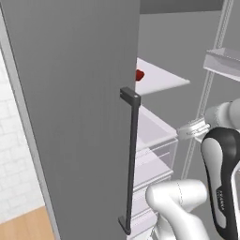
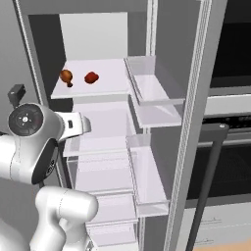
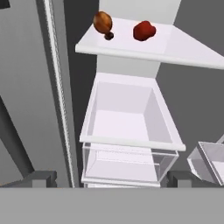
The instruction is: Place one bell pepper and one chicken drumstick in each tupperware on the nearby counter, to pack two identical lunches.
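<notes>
Inside the open fridge, a red bell pepper (image 3: pixel 144 30) (image 2: pixel 91 77) (image 1: pixel 139 74) lies on the white upper shelf (image 3: pixel 183 52). An orange-brown chicken drumstick (image 3: pixel 103 22) (image 2: pixel 66 76) lies just left of it on the same shelf. My gripper (image 3: pixel 111 179) is open and holds nothing. It hangs in front of the fridge, below the shelf and well short of both foods. Its dark fingertips (image 3: pixel 43 178) stand far apart. The tupperware and the counter are out of view.
A clear drawer (image 3: pixel 127 118) juts out under the shelf. The grey fridge door (image 1: pixel 70 117) with its long dark handle (image 1: pixel 131 159) stands open on the left. Door bins (image 2: pixel 152 88) line the right side. A dark oven (image 2: pixel 230 98) with a bar handle (image 2: pixel 208 181) lies beyond.
</notes>
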